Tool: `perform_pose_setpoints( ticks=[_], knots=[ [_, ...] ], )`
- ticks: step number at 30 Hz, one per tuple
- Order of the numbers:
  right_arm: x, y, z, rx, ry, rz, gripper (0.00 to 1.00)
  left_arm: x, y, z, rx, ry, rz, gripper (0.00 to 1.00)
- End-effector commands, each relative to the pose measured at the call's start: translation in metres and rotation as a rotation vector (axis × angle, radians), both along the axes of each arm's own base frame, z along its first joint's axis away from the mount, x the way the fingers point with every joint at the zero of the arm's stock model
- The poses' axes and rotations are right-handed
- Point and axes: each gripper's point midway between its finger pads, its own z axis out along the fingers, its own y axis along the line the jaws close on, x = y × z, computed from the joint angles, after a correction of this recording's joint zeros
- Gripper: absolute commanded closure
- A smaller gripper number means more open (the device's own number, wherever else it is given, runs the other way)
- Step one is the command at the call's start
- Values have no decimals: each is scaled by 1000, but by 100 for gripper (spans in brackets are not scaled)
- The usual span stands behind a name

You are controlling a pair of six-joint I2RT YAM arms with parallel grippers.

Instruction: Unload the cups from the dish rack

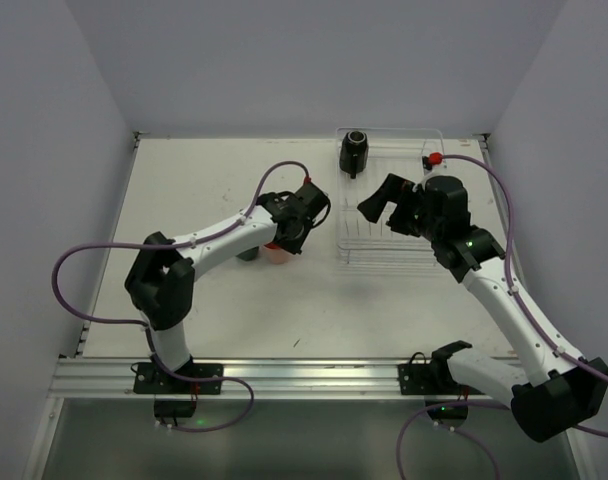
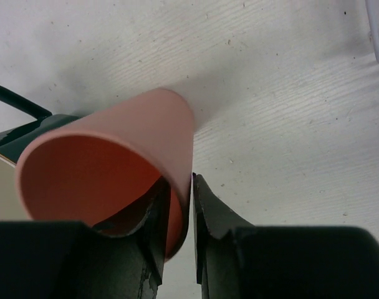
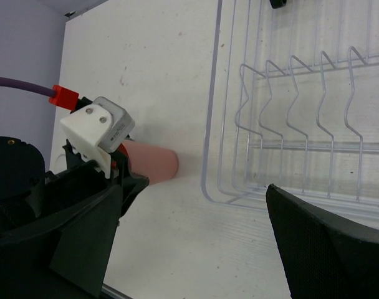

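Two out, we reckon: left gripper (image 2: 180, 187) letting go of the salmon tumbler (image 2: 115, 143) just left of the dish rack (image 1: 389, 258), teal cup (image 2: 27, 128) beside it. The black cup (image 1: 354, 152) is still racked, far-left corner; right gripper (image 3: 205, 205) gapes wide.

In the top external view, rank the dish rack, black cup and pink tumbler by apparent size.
1. dish rack, clearly largest.
Not ranked: black cup and pink tumbler. The tumbler is mostly hidden, so only a sliver shows.
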Motion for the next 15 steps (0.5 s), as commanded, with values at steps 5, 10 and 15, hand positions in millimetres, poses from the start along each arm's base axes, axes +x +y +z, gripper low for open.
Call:
perform_pose_setpoints(
  ticks=[5,10,15],
  knots=[
    [8,-2,7,-27,-24,-8,1,20,-2,43,-31,-123,20,59],
    [17,-3,11,-49,-32,-14,1,23,6,86,-78,-226,64,52],
    [45,-5,19,-126,-47,-41,1,16,26,157,-190,-381,126,46]
  ],
)
